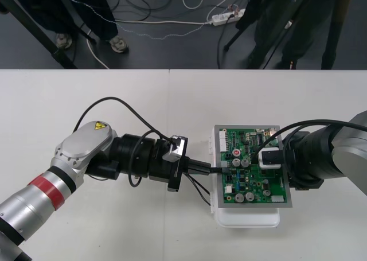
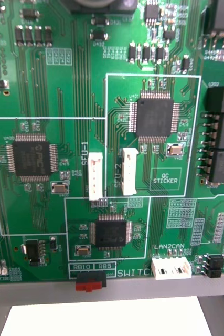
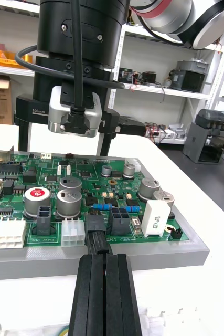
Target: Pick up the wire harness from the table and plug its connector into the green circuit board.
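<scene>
The green circuit board (image 1: 255, 183) lies on its white base (image 1: 246, 218) right of the table's middle. My left gripper (image 1: 217, 169) reaches the board's left edge. Its black fingers (image 3: 91, 294) are shut on the harness's small black plug (image 3: 97, 240). The plug meets a black socket (image 3: 95, 221) on the board's edge; how deep it sits I cannot tell. Thin dark wires (image 1: 200, 193) trail below the left gripper. My right gripper (image 1: 268, 160) hovers over the board (image 2: 64, 89), and from the left wrist it appears (image 3: 63, 149) with its fingers (image 3: 22, 142) standing wide apart.
Tall capacitors (image 3: 64, 197) and white connectors (image 3: 72, 231) stand close beside the plug's socket. The board (image 3: 91, 173) sits well back from the table's front edge. Bare table lies to the left and behind.
</scene>
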